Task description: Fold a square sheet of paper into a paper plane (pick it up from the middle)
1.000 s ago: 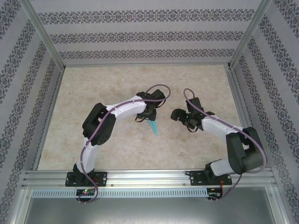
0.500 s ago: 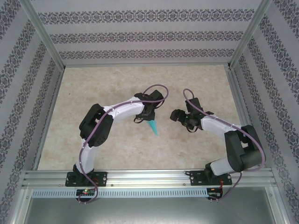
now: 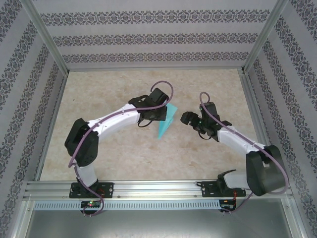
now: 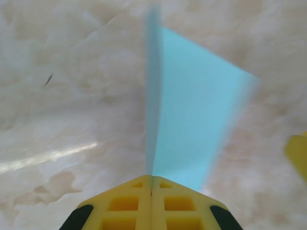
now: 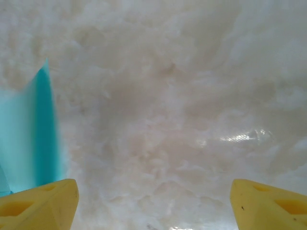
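Damask-striped wallpaper (image 3: pixel 148 39), grey on white, lines three sides of the enclosure. Its corners are braced by a bare aluminium frame (image 3: pixel 47 39), with a ribbed rail across 6 o'clock. The table (image 3: pixel 99 89) has a pale cream-and-beige marbled finish, smooth and glossy enough to throw a streak of glare in the left wrist view.

Near the table's middle, the left gripper (image 3: pixel 164 117) presses its yellow, grid-moulded fingers (image 4: pixel 129 206) flat together on the paper plane (image 3: pixel 165 125), pinching the dart near the middle of its length. The plane is thin turquoise paper, a slim triangle with a sharp lengthwise crease. From above, its point aims toward 7 o'clock and its broad tail toward 1 o'clock. From the left wrist, the crease runs straight ahead to 12 o'clock while one flat wing fans out toward 2 o'clock, its edges blurred. The plane hangs clear of the table.

At 3 o'clock of the plane, near but apart from it, the right gripper (image 3: pixel 186 119) hangs with its jaws spread wide over bare table. Its wrist camera catches the plane at 9 o'clock. Both arms are white-shelled with black joints, each looped by a purple cable (image 3: pixel 163 87).
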`<state>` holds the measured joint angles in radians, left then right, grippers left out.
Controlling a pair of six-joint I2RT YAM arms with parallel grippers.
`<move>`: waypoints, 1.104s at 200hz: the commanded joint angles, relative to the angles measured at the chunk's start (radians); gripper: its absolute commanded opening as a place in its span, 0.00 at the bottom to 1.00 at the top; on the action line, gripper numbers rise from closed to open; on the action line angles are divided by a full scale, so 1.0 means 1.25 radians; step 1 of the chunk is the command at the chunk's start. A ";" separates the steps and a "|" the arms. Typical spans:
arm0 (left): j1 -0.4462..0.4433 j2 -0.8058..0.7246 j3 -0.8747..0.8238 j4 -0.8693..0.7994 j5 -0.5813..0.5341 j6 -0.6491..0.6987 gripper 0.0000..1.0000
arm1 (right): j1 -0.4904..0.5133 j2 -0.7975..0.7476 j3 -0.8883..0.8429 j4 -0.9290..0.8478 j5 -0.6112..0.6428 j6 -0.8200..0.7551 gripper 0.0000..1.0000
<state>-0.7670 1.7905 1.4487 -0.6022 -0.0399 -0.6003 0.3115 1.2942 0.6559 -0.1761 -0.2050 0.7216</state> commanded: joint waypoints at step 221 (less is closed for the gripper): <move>0.092 0.053 -0.332 0.495 0.265 -0.136 0.00 | 0.197 0.228 0.128 0.066 -0.022 0.012 0.43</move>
<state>-0.6628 1.8881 1.0363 -0.0288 0.3042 -0.7628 0.5354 1.5703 0.7795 -0.0830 -0.2443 0.7498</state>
